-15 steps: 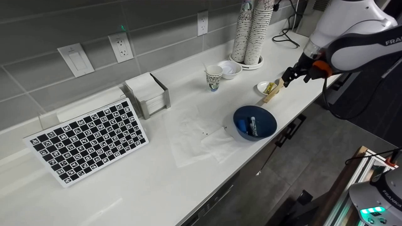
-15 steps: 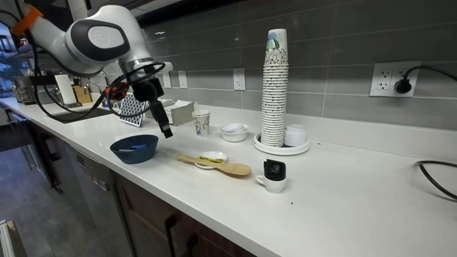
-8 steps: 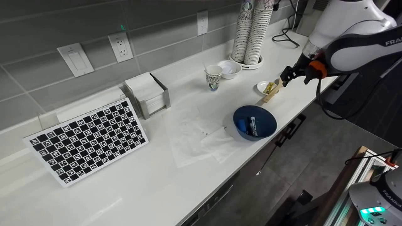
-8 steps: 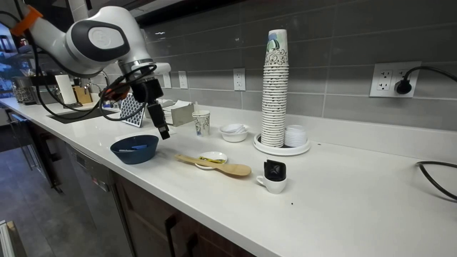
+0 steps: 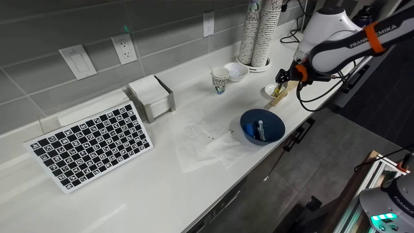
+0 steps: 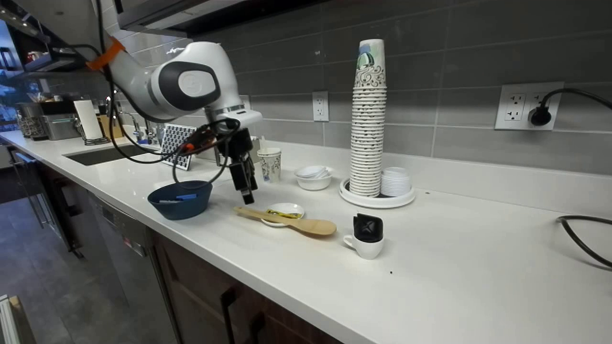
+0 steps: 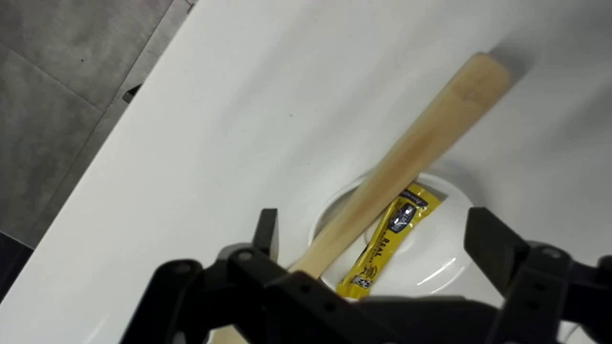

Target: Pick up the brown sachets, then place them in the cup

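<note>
No tan-brown sachets show in any view. A yellow sachet (image 7: 389,234) lies in a small white dish (image 7: 437,253), partly under a wooden spoon (image 7: 411,148) that rests across the dish. The dish also shows in both exterior views (image 5: 269,88) (image 6: 298,208). A small white cup (image 6: 366,249) with a handle stands beyond the spoon's broad end in an exterior view, with a black packet-like thing (image 6: 368,227) standing in it. My gripper (image 7: 375,229) is open and empty. In the wrist view its fingers are apart on either side of the dish, above it. It also shows in both exterior views (image 5: 280,84) (image 6: 247,197).
A blue bowl (image 5: 277,127) holding pens stands near the counter's front edge by the spoon handle. A patterned paper cup (image 5: 220,81), a white bowl (image 5: 238,77), tall stacked paper cups (image 6: 368,138) and a napkin holder (image 5: 172,101) stand along the wall.
The arm has swung over the counter and lower, from beside the spoon handle towards the white dish. The objects on the counter have not moved.
</note>
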You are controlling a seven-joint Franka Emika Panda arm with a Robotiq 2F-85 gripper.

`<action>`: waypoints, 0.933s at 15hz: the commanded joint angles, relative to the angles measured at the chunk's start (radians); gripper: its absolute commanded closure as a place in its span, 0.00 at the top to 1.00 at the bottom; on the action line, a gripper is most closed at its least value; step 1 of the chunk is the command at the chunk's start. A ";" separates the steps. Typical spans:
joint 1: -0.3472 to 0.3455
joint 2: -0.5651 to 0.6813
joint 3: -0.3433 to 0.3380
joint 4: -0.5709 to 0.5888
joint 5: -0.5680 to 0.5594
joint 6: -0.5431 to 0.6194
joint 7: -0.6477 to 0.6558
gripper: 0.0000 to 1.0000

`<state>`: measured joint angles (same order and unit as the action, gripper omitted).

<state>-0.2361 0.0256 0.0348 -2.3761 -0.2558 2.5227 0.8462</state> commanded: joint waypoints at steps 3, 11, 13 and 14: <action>0.086 0.123 -0.113 0.097 0.031 -0.001 -0.026 1.00; 0.061 0.200 -0.121 0.142 0.394 0.126 -0.147 1.00; 0.050 0.209 -0.122 0.150 0.496 0.156 -0.215 1.00; 0.043 0.213 -0.118 0.151 0.551 0.175 -0.262 1.00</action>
<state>-0.1820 0.2166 -0.0840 -2.2402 0.1536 2.6450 0.6897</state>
